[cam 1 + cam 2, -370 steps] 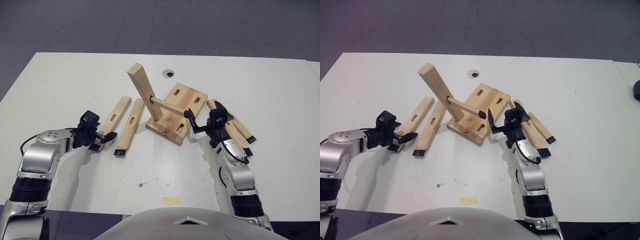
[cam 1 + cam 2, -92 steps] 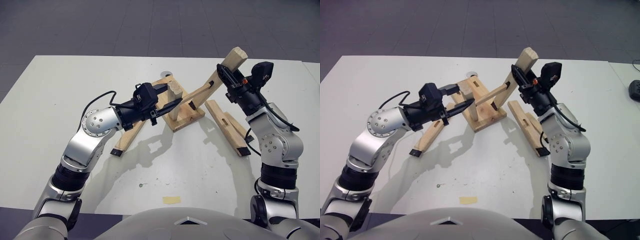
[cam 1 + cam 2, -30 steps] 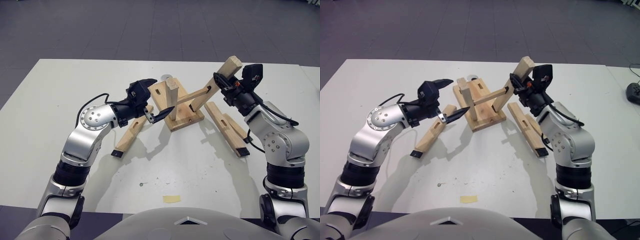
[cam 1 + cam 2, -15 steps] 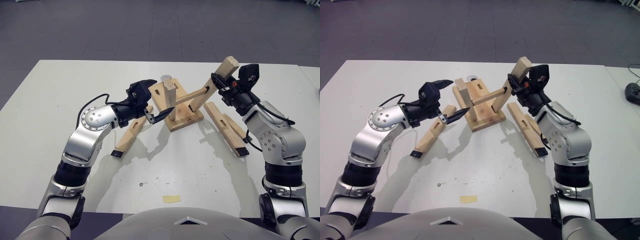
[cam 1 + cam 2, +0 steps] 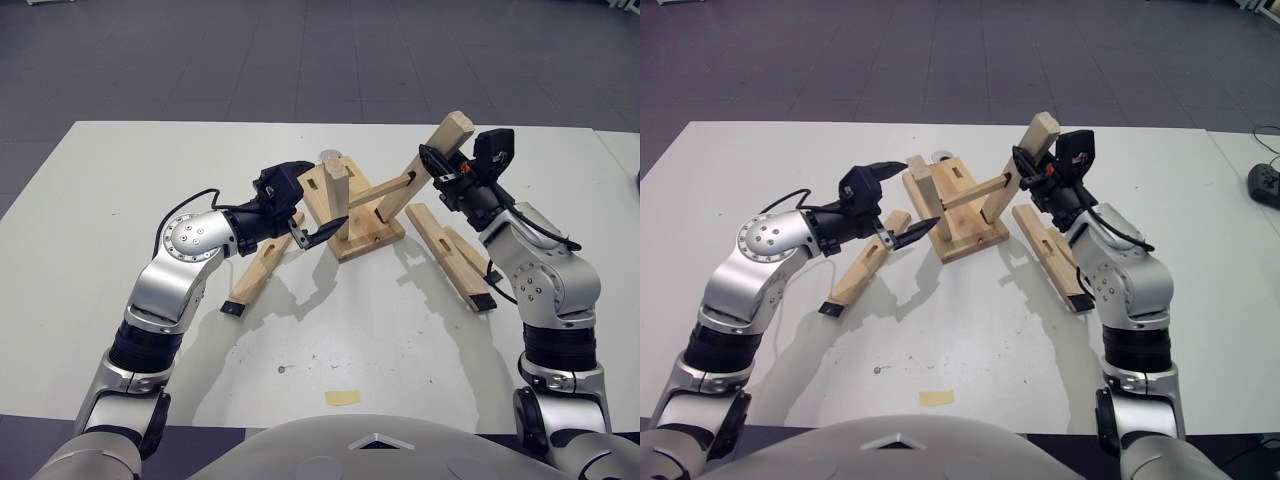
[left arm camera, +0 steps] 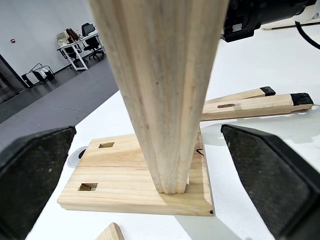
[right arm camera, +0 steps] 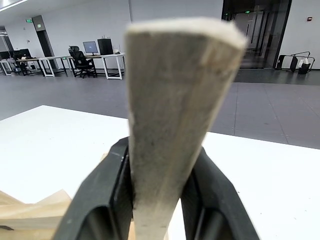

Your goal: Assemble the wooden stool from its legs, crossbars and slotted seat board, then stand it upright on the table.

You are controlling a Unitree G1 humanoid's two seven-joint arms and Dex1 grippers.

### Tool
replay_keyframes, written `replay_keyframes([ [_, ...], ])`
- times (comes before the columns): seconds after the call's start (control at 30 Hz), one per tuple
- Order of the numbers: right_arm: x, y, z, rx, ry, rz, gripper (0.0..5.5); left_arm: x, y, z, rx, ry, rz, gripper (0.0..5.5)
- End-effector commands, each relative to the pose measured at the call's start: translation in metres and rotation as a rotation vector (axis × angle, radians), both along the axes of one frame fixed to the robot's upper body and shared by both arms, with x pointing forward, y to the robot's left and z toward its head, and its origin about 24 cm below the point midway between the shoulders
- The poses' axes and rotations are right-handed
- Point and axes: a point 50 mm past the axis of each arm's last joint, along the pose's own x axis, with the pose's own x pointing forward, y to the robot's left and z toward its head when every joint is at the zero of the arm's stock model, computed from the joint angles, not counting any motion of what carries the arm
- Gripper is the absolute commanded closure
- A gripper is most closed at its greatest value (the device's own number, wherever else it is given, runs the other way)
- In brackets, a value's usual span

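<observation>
The right gripper (image 5: 433,166), jaws pinching the tilted leg (image 5: 453,130), should seat it squarely in its seat board (image 5: 376,229) slot, while the left gripper (image 5: 325,195), jaws spread, surrounds the upright leg (image 5: 340,185) without touching it.

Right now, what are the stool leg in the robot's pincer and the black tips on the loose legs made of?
Pale square leg in the right pincer: bare light wood, matte, lengthwise grain showing. Black tips on the loose legs: probably rubber or plastic, dull and smooth.

Four legs (image 5: 340,200) (image 5: 452,132) (image 5: 255,272) (image 5: 442,252), two crossbars (image 5: 385,190) (image 5: 466,251), one seat board (image 5: 375,232).
</observation>
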Motion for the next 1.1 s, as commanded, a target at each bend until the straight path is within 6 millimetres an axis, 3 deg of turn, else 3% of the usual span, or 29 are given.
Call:
replay_keyframes([
  [0.03, -0.002, -0.005, -0.031, -0.025, 0.143, -0.041, 4.44, 0.001, 0.000, 0.000, 0.009, 0.002, 0.001, 0.10],
  [0.27, -0.003, -0.004, -0.029, -0.017, 0.131, -0.036, 4.44, 0.004, 0.002, 0.005, -0.016, -0.003, 0.013, 0.10],
  [0.5, 0.003, -0.006, -0.009, 0.043, 0.040, -0.055, 3.06, 0.005, 0.002, 0.004, -0.027, 0.001, 0.025, 0.10],
  [0.87, 0.013, -0.019, 0.085, 0.332, -0.274, -0.001, 1.32, 0.005, 0.001, 0.003, -0.031, 0.009, 0.029, 0.10],
  [1.1, 0.024, -0.037, 0.178, 0.497, -0.542, -0.029, 0.12, 0.005, 0.001, 0.003, -0.032, 0.008, 0.027, 0.10],
])
